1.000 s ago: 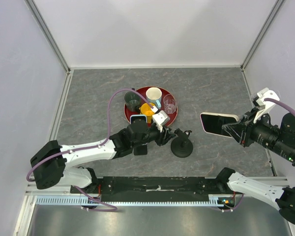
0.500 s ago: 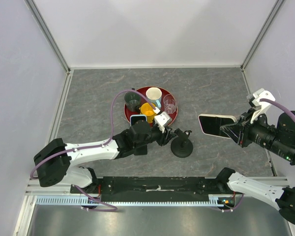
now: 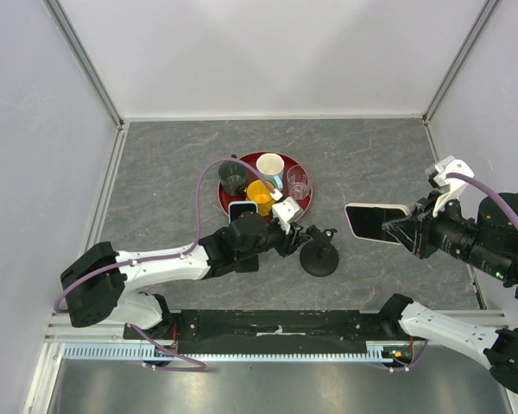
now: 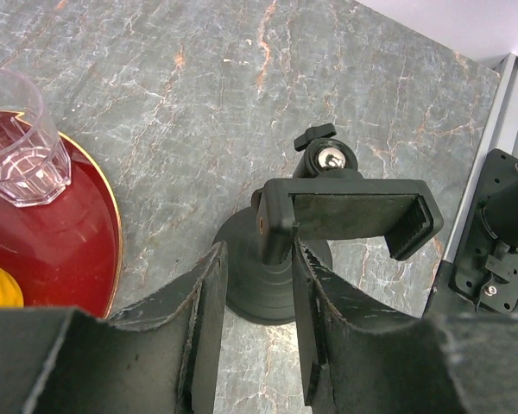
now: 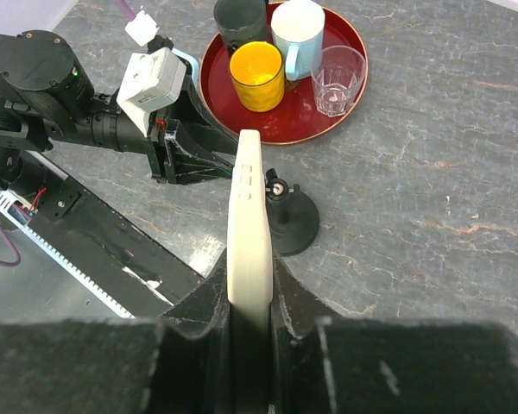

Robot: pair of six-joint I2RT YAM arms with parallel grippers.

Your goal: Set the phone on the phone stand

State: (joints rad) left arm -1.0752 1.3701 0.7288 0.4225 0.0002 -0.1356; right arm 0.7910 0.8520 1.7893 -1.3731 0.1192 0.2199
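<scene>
The black phone stand (image 3: 319, 257) sits on the grey table in front of the red tray. Its clamp (image 4: 354, 216) shows close up in the left wrist view. My left gripper (image 3: 300, 235) is open just left of the stand, and the clamp's left end and neck lie just past its fingertips (image 4: 211, 259), with a gap on the left side. The phone (image 3: 373, 222), cream-cased with a dark screen, is held in the air to the right of the stand. My right gripper (image 3: 401, 229) is shut on its near end. The right wrist view shows the phone (image 5: 249, 216) edge-on above the stand (image 5: 292, 222).
The red tray (image 3: 252, 159) behind the stand carries a dark green cup (image 3: 234, 179), a white and blue mug (image 3: 270, 166), a yellow cup (image 3: 259, 191) and a clear glass (image 3: 298, 183). White walls enclose the table. A black rail runs along the near edge.
My right arm has carried the phone leftward, closer to the stand. The left gripper has crept slightly toward the stand.
</scene>
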